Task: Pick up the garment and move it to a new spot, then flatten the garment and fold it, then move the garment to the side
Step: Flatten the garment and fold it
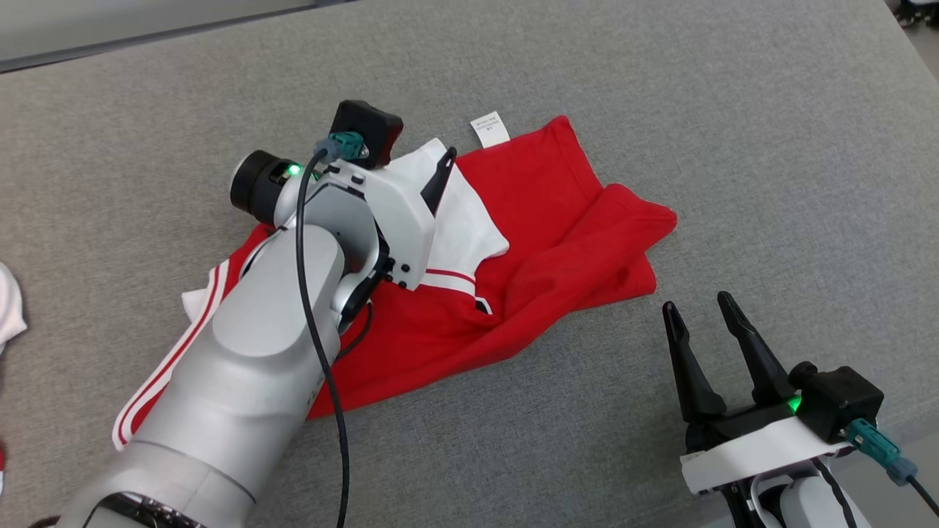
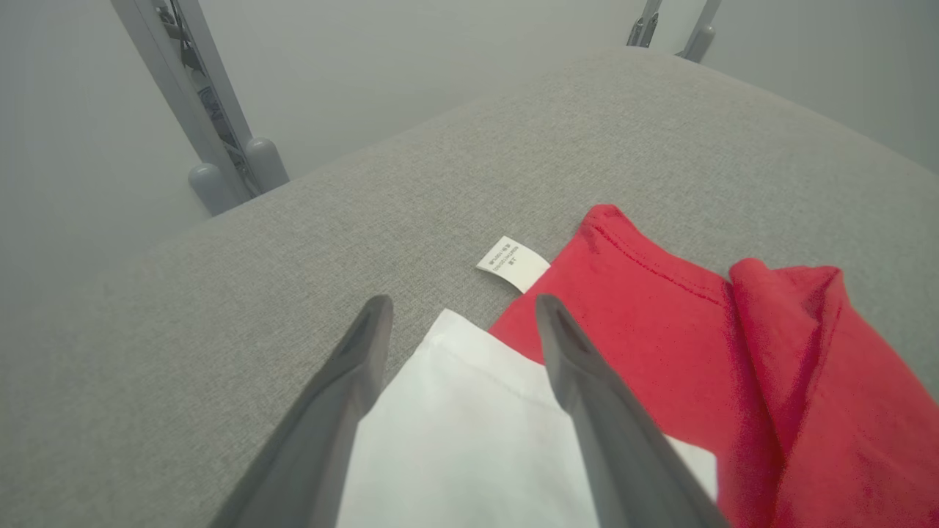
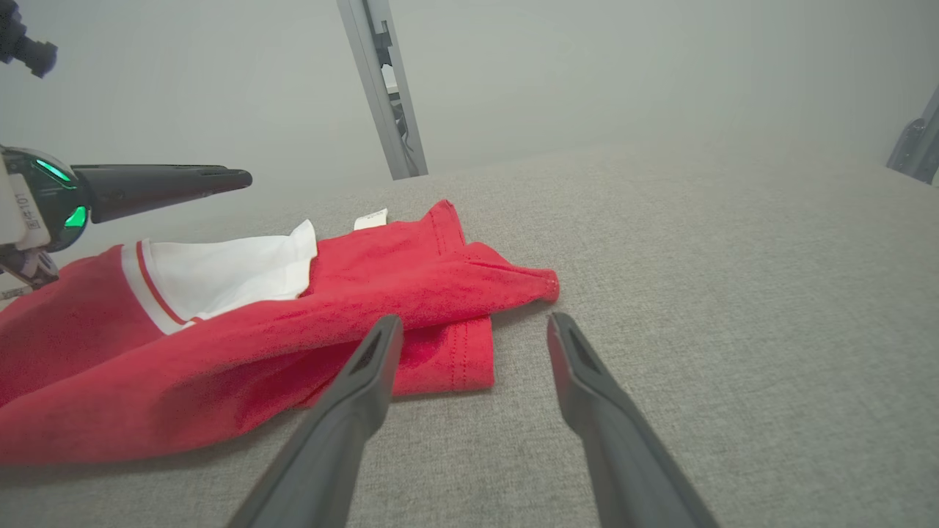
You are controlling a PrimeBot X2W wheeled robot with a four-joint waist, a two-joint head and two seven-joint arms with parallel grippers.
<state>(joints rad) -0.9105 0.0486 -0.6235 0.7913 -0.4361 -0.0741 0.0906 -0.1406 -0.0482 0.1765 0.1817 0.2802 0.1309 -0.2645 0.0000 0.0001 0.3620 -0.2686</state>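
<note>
Crumpled red-and-white jersey garment lies mid grey fabric surface, my left gripper released over its white panel, right gripper released beside the hem; I risk pinching one layer only, which would drag it bunched.

Pale arm, black cable, dark-fingered right hand

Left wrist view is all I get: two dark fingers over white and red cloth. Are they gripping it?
Observer: No. The right wrist view shows the left fingers open, hanging clear above the garment.
Operator: And the other arm?
Observer: The right fingers are open too, over bare grey surface, right of the garment.
Operator: Is the garment flat?
Observer: No, rumpled; a striped edge trails toward the robot's left.
</note>
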